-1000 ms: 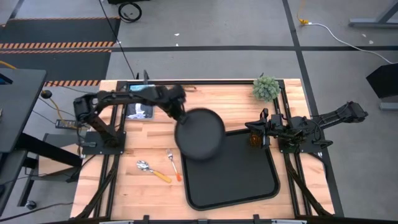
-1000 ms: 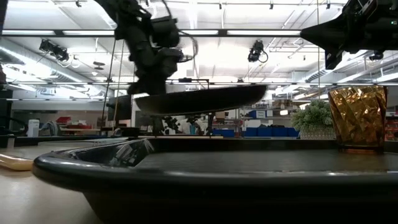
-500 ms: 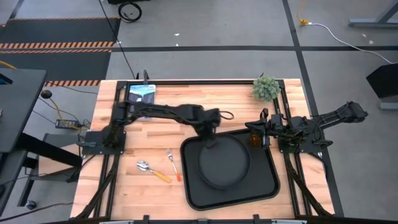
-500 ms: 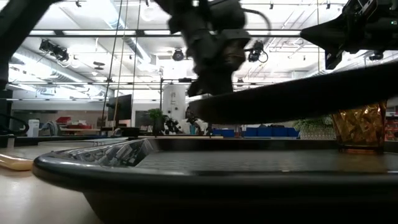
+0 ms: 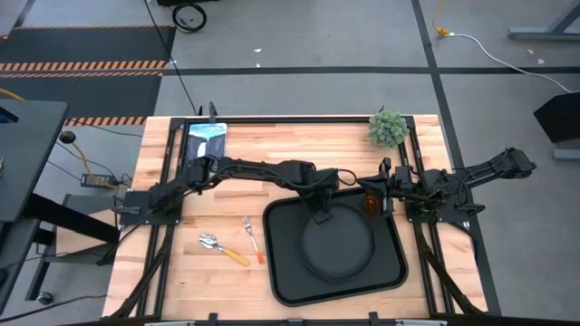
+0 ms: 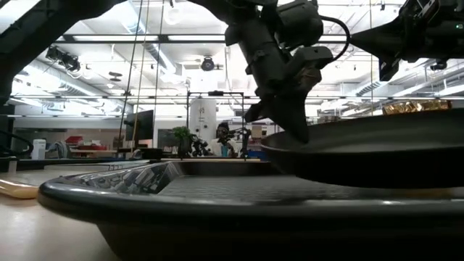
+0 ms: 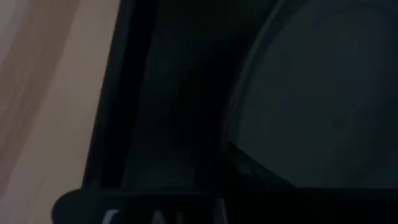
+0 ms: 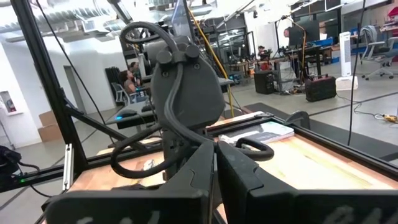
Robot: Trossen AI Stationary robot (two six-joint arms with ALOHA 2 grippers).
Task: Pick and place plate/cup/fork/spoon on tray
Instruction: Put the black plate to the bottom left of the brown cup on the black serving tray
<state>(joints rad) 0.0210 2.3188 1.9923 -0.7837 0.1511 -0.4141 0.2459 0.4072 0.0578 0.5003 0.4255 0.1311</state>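
Note:
The round black plate [image 5: 341, 244] is over the middle of the black tray [image 5: 279, 281], low above its floor; it also shows in the low view [image 6: 377, 148]. My left gripper [image 5: 320, 208] is shut on the plate's far left rim. The amber cup [image 5: 372, 203] stands by the tray's far right corner, and only its top [image 6: 409, 107] shows behind the plate. The fork [image 5: 248, 234] and the spoon [image 5: 217, 245] lie on the wood left of the tray. My right gripper [image 5: 384, 186] waits shut by the cup, touching nothing. My left gripper holds the plate's rim [image 5: 318, 220] on its far left side, and the rim also shows in the left wrist view [image 7: 239, 155]. The fingers [image 6: 293, 123] come from above, slanting down. The plate sits tilted in the hold, its near side lower. I cannot tell whether it touches the tray's floor.
A small green plant [image 5: 388, 129] stands at the table's far right. A flat tablet-like thing [image 5: 205, 138] lies at the far left. Bare wood lies along the far side and left of the tray. People and shelving show in the room beyond.
My left gripper has carried the plate from above the tray's far left corner toward the table's right and near edges and down. The plate was high and tilted; it now sits low and still tilted over the tray's middle.

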